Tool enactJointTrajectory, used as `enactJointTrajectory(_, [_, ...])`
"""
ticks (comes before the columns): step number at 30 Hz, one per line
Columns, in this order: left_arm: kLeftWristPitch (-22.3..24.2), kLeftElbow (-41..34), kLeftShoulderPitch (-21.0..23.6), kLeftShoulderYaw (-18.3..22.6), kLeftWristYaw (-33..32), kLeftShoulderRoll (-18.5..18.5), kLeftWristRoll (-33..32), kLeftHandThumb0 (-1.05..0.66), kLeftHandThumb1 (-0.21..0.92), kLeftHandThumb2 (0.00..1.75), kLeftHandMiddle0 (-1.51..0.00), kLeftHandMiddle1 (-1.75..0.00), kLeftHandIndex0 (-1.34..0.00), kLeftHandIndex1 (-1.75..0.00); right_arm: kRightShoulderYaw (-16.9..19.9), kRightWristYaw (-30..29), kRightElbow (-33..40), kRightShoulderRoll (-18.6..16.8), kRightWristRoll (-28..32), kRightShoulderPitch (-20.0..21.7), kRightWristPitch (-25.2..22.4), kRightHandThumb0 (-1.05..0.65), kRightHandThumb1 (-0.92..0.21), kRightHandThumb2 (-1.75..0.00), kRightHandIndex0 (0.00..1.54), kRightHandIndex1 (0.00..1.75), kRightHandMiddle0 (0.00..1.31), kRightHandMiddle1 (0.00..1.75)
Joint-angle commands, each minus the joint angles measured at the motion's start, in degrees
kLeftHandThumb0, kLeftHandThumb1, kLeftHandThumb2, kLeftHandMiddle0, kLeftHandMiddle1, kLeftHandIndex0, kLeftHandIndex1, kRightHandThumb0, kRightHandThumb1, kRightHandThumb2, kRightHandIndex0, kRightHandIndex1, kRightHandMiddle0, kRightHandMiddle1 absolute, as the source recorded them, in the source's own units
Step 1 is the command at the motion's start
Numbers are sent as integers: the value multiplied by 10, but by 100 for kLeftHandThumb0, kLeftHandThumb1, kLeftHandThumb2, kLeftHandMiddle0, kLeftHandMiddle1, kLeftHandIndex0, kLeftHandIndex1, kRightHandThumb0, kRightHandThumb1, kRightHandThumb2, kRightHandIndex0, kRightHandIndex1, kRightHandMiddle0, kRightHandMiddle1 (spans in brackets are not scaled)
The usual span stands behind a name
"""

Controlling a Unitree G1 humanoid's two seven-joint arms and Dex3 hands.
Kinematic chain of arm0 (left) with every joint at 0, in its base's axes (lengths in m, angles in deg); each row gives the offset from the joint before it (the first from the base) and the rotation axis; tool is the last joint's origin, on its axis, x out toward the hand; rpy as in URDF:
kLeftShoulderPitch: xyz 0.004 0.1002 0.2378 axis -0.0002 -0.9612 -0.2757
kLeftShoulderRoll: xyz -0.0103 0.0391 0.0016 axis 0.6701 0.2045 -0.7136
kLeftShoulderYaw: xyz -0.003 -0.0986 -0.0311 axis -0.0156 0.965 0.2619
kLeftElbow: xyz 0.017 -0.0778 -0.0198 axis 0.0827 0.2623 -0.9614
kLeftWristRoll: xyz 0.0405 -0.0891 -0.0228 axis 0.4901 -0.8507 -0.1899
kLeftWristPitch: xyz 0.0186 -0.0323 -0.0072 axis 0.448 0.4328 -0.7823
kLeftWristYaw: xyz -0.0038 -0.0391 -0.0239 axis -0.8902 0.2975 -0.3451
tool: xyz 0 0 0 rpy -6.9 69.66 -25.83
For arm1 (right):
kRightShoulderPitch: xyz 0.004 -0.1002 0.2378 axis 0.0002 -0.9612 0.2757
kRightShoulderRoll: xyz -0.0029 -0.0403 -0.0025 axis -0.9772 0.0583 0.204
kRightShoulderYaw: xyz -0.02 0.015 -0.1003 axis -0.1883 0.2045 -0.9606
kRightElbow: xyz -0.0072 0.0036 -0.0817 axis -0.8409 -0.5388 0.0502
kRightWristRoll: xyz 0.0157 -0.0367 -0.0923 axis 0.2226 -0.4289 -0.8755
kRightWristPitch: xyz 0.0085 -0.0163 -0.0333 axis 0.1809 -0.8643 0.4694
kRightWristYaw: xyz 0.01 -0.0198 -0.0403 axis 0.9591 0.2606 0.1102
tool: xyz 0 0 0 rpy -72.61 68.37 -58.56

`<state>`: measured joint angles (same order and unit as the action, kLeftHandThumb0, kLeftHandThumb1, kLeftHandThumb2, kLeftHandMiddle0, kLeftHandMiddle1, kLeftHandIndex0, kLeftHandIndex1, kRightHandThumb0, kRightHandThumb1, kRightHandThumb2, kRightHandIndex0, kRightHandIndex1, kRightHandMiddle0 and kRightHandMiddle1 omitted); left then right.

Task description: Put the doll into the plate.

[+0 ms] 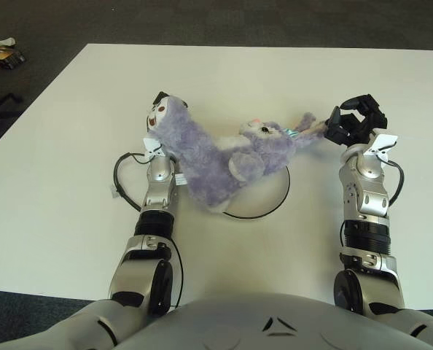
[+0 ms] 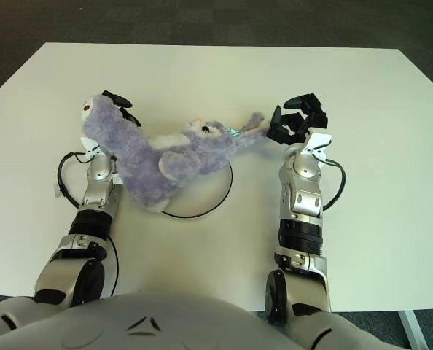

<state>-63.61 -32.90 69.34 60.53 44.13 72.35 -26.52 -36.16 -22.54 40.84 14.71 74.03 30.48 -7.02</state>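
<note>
A broad white rectangular table (image 1: 71, 219) fills most of both views, matte and evenly lit, with a dark grey carpeted floor (image 1: 202, 22) beyond its far edge and along the left side. At the far left, on that floor, lies a small dark, cluttered object (image 1: 4, 57) too indistinct to identify.

A fluffy lavender plush doll (image 1: 216, 157) stretches diagonally across the middle of the table. Its long furry body rises toward the left, where the pale soles of its feet with brown pads show at the upper end, and its head with pink ears sits near the centre. Its lower bulk lies over the left part of a flat white round plate with a thin dark rim (image 1: 271, 200), whose right and near rim remain visible. The doll's long ears extend to the right, off the plate.

The left hand (image 1: 160, 109) is at the doll's upper left end, mostly hidden behind the plush; its dark fingers show just at the feet, and whether they grip cannot be told. A black cable loops on the table beside that forearm.

The right hand (image 1: 353, 122) sits at the doll's outstretched ear, its black fingers curled toward the pink tip, touching or nearly touching it; an actual hold cannot be confirmed.
</note>
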Motion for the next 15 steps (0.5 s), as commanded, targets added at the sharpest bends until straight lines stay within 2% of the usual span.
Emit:
enactJointTrajectory(1, [0,21,-42,2,0,1,1,-2,2,166,-88,-175,-59,-170,7,-1,-11,-1,9,5,12,0,-6,-150,88,142,65,175])
enactJointTrajectory(7, [-1,24,-41,2,2,1,0,-2,1,166,-88,-175,-61,-168,6,6,-9,-5,13,-5,19,0,-4,-156,89,152,61,175])
enactJointTrajectory(15, [-2,32,-38,3,6,1,-5,-2,-1,166,-89,-175,-66,-163,-2,16,4,-13,21,-22,6,0,5,-172,90,169,66,175])
